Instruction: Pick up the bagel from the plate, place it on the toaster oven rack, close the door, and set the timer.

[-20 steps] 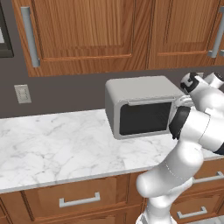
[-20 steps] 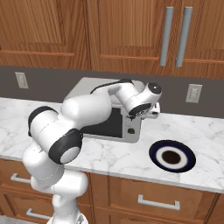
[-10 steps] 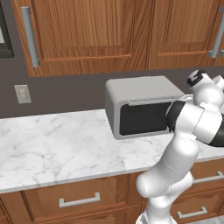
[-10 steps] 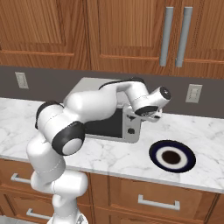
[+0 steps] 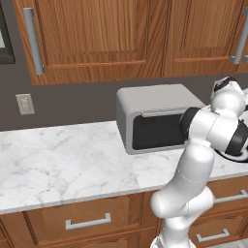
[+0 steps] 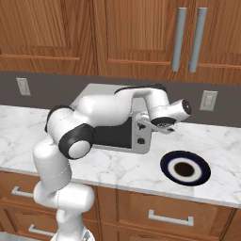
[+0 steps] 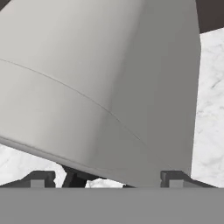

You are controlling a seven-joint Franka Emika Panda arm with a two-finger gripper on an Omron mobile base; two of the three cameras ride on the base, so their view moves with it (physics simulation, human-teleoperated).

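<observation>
With fingers (image 7: 106,178) spread apart beside the grey boxy toaster oven (image 6: 123,135), its right side could be clipped on retreat.

The toaster oven (image 5: 155,104) was light grey, and its door (image 5: 157,131) held a dark, almost black glass panel in a grey frame. The plate (image 6: 185,168) had a navy-black rim, a white inner band and a dark centre. The counter (image 5: 63,164) was white marble with faint grey veins. The cabinets (image 5: 97,34) were reddish-brown wood with silver handles. The wall (image 5: 68,99) behind was dark grey-brown, with pale outlets (image 6: 208,100). The arm (image 6: 101,113) was white with black joints.
</observation>
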